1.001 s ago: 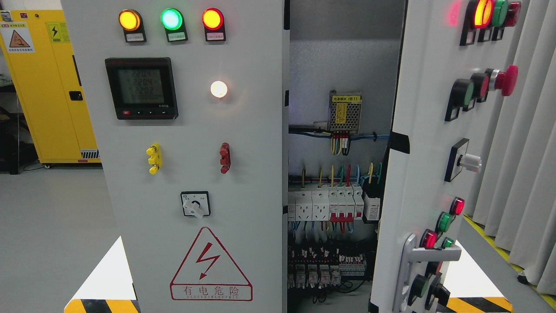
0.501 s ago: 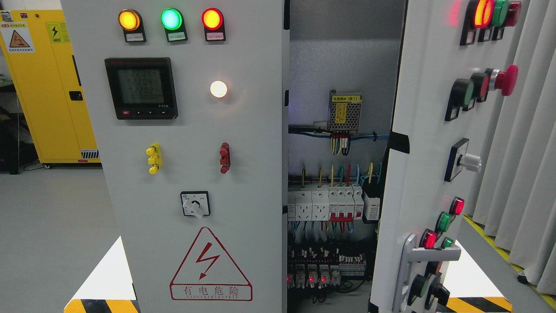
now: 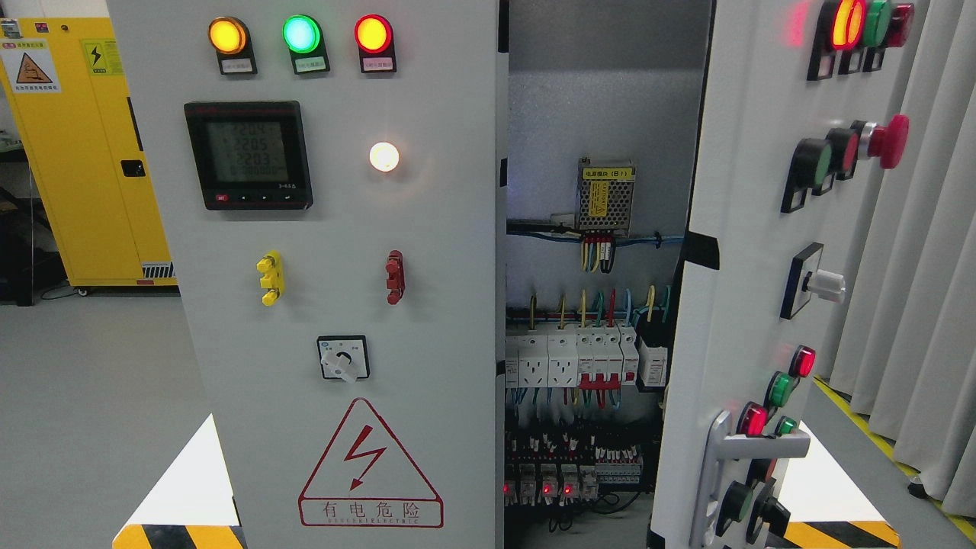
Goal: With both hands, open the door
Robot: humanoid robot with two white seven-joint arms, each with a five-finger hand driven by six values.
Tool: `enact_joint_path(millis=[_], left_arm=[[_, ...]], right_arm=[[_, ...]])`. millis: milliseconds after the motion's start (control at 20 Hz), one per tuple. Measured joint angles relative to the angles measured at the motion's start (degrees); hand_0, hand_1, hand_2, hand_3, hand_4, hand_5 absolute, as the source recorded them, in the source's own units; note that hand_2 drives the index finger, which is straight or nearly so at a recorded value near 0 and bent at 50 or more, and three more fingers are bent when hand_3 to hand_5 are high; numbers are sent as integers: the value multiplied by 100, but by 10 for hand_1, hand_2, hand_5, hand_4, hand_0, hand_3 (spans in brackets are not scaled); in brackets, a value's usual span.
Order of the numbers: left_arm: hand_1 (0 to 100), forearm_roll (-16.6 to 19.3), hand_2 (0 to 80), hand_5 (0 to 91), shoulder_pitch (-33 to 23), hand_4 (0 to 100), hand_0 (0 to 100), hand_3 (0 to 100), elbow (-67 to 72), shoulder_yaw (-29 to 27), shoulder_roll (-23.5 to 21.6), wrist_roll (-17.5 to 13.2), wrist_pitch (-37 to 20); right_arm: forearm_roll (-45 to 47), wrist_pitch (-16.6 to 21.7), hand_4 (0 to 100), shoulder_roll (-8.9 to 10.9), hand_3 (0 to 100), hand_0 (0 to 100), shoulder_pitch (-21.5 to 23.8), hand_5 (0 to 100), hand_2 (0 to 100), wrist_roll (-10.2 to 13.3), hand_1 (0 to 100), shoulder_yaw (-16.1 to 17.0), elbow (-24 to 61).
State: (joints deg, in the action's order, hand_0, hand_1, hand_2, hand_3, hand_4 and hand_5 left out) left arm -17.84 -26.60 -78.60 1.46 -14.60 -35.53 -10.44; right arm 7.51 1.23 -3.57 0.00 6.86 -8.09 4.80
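Note:
A grey electrical cabinet fills the head view. Its left door (image 3: 427, 229) stands flat, facing me, with four lamps, a meter (image 3: 248, 155) and a rotary switch (image 3: 343, 358). The right door (image 3: 732, 252) is swung outward and stands ajar, seen at a slant, with a grey lever handle (image 3: 720, 457) low on it. Between the two doors the cabinet's inside (image 3: 595, 305) shows, with breakers, wires and a small power supply. Neither of my hands nor any arm shows.
A yellow safety cabinet (image 3: 84, 145) stands at the back left. Grey curtains (image 3: 930, 290) hang at the right, close behind the swung door. Yellow-and-black striped floor markings (image 3: 179, 536) lie at the cabinet's foot on both sides.
The doors have not moved. Only the meter's digits and small red lights low inside the cabinet have changed.

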Motion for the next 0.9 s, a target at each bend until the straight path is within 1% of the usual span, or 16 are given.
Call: enact_joint_path(millis=[100, 250, 401, 651, 751, 901], left_arm=[[556, -167, 0, 0, 21, 0, 120, 0, -559, 55, -244, -1, -1], [556, -516, 0, 0, 223, 0, 120, 0, -1272, 178, -608, -2, -26], [556, -1051, 0, 0, 506, 0, 120, 0, -1855, 304, -974, -4, 60], [556, -2008, 0, 0, 1223, 0, 120, 0, -2568, 541, -1474, -8, 777], [556, -2338, 0, 0, 1643, 0, 120, 0, -2785, 605, -1620, -8, 1096], [556, -2826, 0, 0, 2283, 0, 120, 0, -3036, 693, -1784, -8, 1753]], right_arm=[[-1, 0, 0, 1, 0, 0, 0, 0, 40, 0, 500, 0, 1], [-2, 0, 0, 2, 0, 0, 0, 0, 40, 0, 500, 0, 2], [-3, 0, 0, 2, 0, 0, 0, 0, 40, 0, 500, 0, 2], [-4, 0, 0, 3, 0, 0, 0, 0, 40, 0, 500, 0, 2], [-4, 0, 0, 3, 0, 0, 0, 0, 40, 0, 500, 0, 2], [-6, 1, 0, 6, 0, 0, 1, 0, 40, 0, 500, -1, 0]])
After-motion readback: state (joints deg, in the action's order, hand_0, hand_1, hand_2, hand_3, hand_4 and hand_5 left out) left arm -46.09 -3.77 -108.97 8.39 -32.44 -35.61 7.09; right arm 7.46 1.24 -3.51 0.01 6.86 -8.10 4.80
